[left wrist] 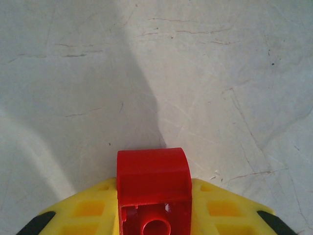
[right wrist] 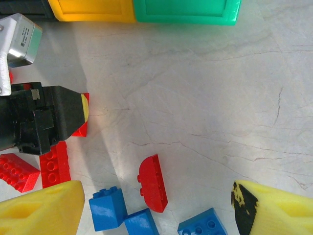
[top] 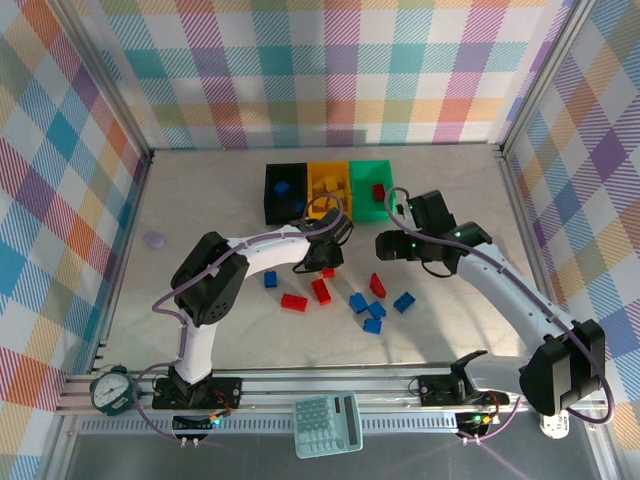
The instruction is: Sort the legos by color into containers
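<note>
Several bricks [top: 282, 187] are binned; about eight are left on the bench [top: 200, 210]. A red brick [left wrist: 152, 171] is gripped by the left hand [left wrist: 154, 205]; the right hand [top: 390, 243] is spread wide.

Containers: black bin [top: 269, 195], yellow bin [top: 329, 166], green bin [top: 371, 164]. Loose pcs: red legos [top: 294, 302], blue legos [top: 403, 301]. Left fingers [left wrist: 83, 213]: yellow w/ black outer sides; red lego [left wrist: 152, 176] betw. them. Table [top: 200, 200]: pale grey, thin dark veins. Walls [top: 330, 70]: multi-col. pastel plaid. Calculator [top: 327, 425]: teal.
</note>
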Robot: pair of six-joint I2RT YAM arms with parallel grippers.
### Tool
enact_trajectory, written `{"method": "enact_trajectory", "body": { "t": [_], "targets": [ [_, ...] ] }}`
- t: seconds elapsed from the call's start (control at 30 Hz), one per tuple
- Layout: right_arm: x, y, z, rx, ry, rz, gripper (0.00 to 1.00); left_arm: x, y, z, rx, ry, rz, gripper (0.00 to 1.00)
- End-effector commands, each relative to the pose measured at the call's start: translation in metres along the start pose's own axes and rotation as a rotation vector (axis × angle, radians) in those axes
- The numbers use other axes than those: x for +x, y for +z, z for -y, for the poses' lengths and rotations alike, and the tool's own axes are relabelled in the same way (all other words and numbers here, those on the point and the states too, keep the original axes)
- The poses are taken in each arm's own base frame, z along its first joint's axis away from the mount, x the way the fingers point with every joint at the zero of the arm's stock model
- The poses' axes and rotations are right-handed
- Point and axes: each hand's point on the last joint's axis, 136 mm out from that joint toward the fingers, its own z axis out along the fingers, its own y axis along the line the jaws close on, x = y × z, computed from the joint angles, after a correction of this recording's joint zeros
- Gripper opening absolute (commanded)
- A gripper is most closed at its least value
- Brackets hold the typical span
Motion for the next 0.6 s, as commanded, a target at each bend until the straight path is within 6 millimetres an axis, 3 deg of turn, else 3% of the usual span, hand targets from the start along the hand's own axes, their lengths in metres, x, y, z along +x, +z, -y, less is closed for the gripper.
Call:
{"method": "enact_trajectory", "body": {
  "t": [0.0, 0.37, 0.57],
  "targets": [
    [0.004, -0.007, 0.007, 0.018, 0.018, 0.01, 0.79, -0.003, -0.006, 0.01, 0.009, 0.033, -0.004, 0.24],
    [0.013, -0.023, 0.028, 0.057, 0.084, 0.03, 0.79, -0.059, -0.052, 0.062, 0.072, 0.16, 0.097, 0.22],
    [0.022, -0.03, 0.028, 0.044, 0.108, 0.036, 0.79, -0.099, -0.069, 0.108, 0.183, 0.206, 0.184, 0.22]
  ]
}}
